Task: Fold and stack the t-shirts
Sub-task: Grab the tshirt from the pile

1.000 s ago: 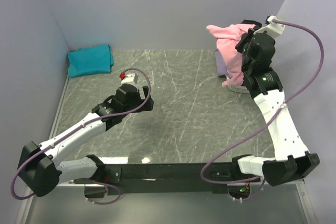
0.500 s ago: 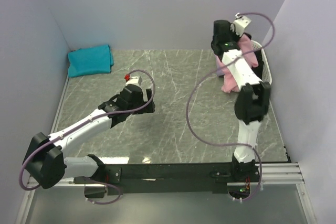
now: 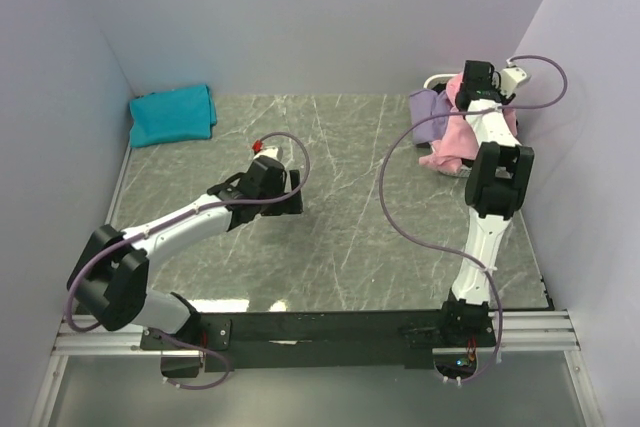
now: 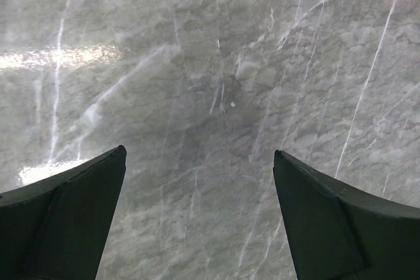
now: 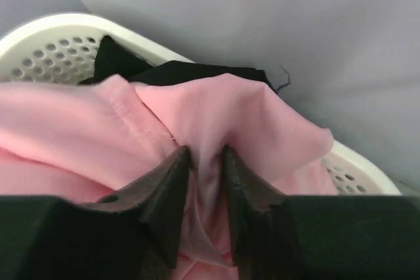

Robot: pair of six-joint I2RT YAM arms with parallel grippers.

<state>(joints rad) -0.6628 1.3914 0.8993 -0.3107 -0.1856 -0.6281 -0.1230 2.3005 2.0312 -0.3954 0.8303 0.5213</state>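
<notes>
- The pink shirt (image 5: 216, 109) lies bunched at about two o'clock on the table in the overhead view. It spills out of the white basket (image 5: 46, 37) and down toward the tabletop.
- It is thin, soft cloth. I judge it light and limp, so it will hang in folds and keep no shape of its own.
- Its wrinkles suggest a little grip, so it is unlikely to slip from a firm pinch. It could drag its neighbours along as it rises.
- A single bunched fold is good enough to lift it clear. For folding, a shoulder seam or the hem corners would be the better places to hold, one for each arm.
- The right gripper (image 5: 203, 155) is clenched on a raised fold of that pink cloth, with its jaws almost meeting.
- A black shirt (image 5: 190, 73) lies behind the pink one, at twelve o'clock in the wrist view. A lavender shirt (image 3: 428, 112) sits just beside the pink one at its ten o'clock in the overhead view.
- The teal shirt (image 3: 172, 114) is already folded at ten o'clock on the table (image 3: 350, 217), well apart from the rest.
- The left gripper (image 4: 197, 155) hangs over bare marble near the table's middle, with its jaws spread wide and nothing between them.
</notes>
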